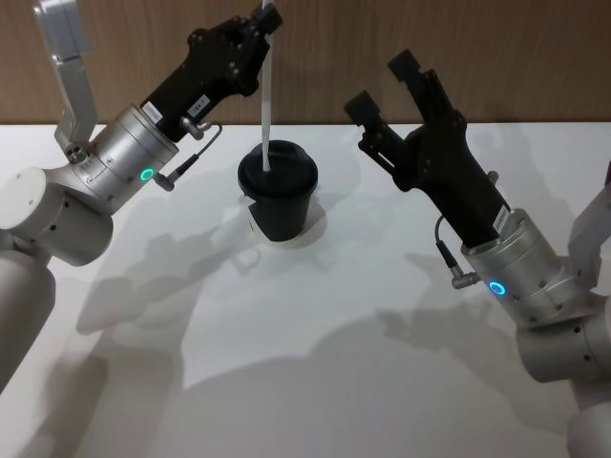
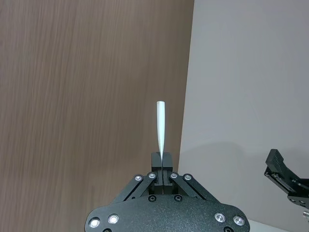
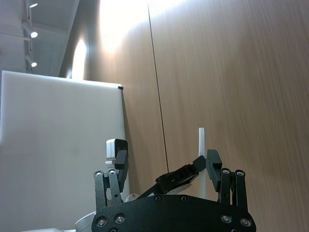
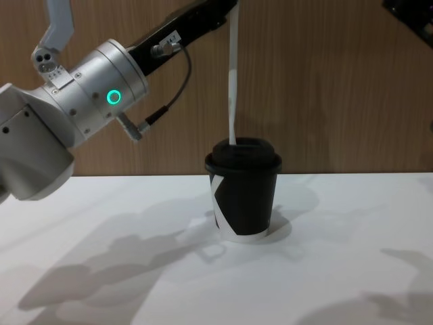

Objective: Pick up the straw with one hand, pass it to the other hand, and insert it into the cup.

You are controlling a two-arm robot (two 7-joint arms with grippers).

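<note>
The straw point(image 1: 265, 105) is held upright in the clenched left gripper point(image 1: 264, 21), its lower end at the lid of the cup point(image 1: 278, 201) on the white table point(image 1: 315, 363), while the right gripper point(image 1: 382, 84), fingers spread and empty, is seen just right of the cup before the wooden wall point(image 1: 334, 48).

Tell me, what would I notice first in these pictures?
The long thin white straw stands upright over the small black lidded paper cup in the middle of the white table, its lower end at the lid. The left gripper pinches the straw's top, while the right gripper hangs open beside the cup.
</note>
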